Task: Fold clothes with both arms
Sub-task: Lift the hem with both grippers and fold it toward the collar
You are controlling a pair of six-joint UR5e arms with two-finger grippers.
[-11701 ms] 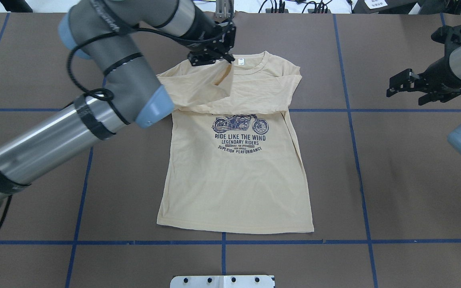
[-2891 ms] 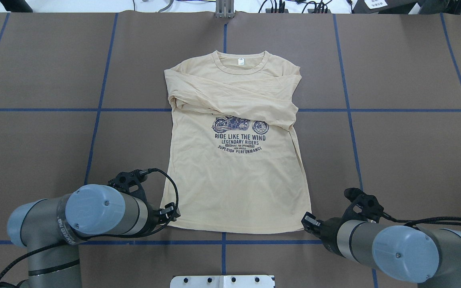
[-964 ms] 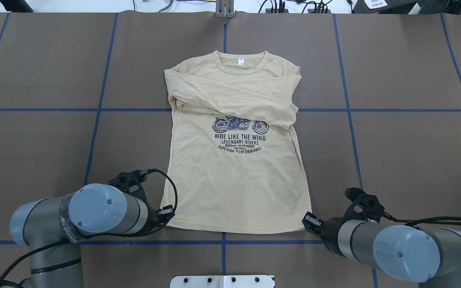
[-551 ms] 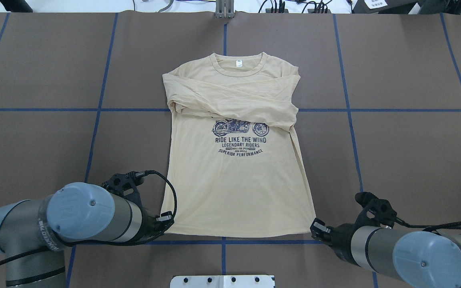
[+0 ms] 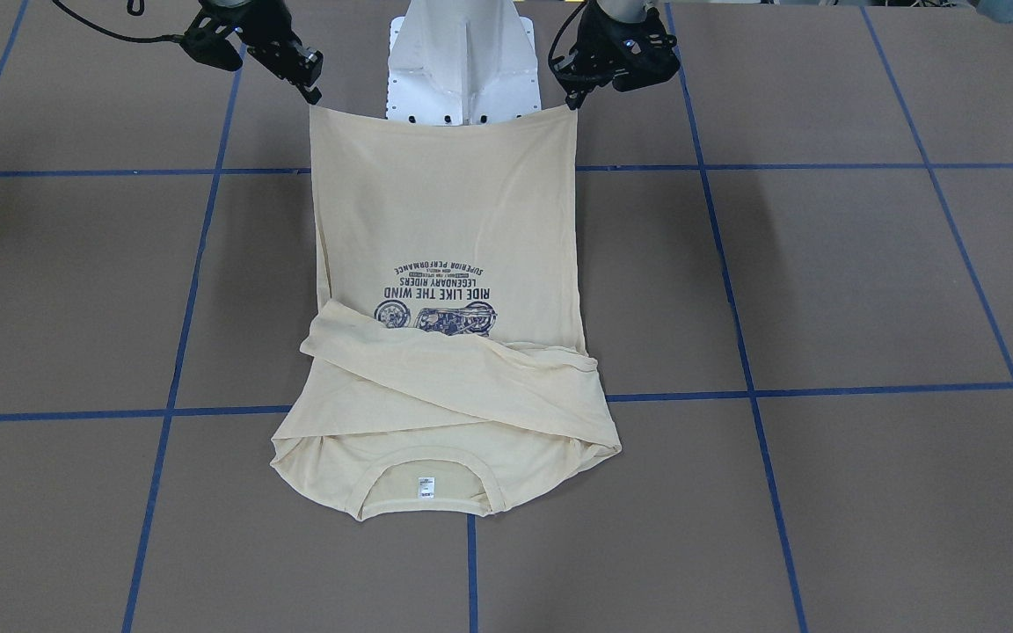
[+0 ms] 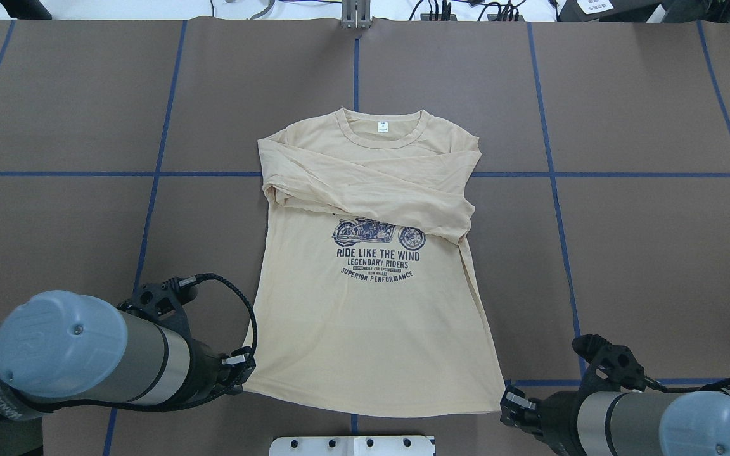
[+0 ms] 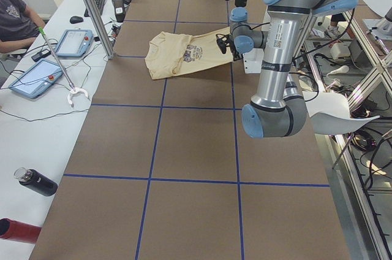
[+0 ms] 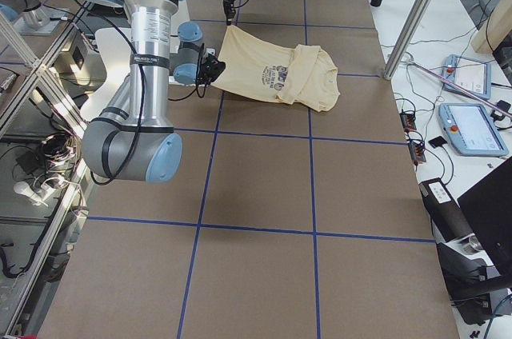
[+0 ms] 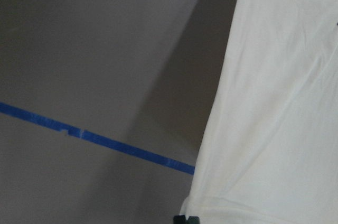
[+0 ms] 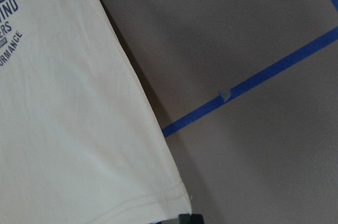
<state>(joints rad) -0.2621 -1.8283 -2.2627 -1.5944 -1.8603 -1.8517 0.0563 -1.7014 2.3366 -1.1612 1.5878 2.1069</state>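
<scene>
Reference point: the white metal pedestal base (image 6: 352, 445) at the robot's edge of the brown surface (image 6: 656, 266), which is marked with blue tape lines.

1. The left arm (image 6: 80, 354), grey and silver with a light blue joint cap, enters low, to the left of the pedestal base. Its black two-finger left hand (image 6: 243, 370) sits just left of and beyond the base's left corner. The fingers are clamped together on the left hem corner of the garment.

2. The pale cream-yellow long-sleeved T-shirt (image 6: 371, 316) is print side up and extends straight out from the pedestal base, roughly on its centre line.
- The hem is raised off the surface and drawn taut between the two hands. In the front-facing view the hem edge crosses the base's front edge.
- From the hem the cloth slopes down, and the neck end, farthest from the base, rests on the surface.
- Both sleeves (image 6: 365, 190) are folded across the chest, and the upper one covers the top of the navy motorcycle print (image 6: 377, 250).
- The small white label (image 6: 381, 128) shows inside the ribbed round neck.

3. The black two-finger right hand (image 6: 509, 402) sits right of and slightly beyond the base's right corner. It is closed on the right hem corner, and the right wrist view shows that corner at the dark fingertip. The right arm (image 6: 656, 421), of the same build, enters low, to the right of the base.
</scene>
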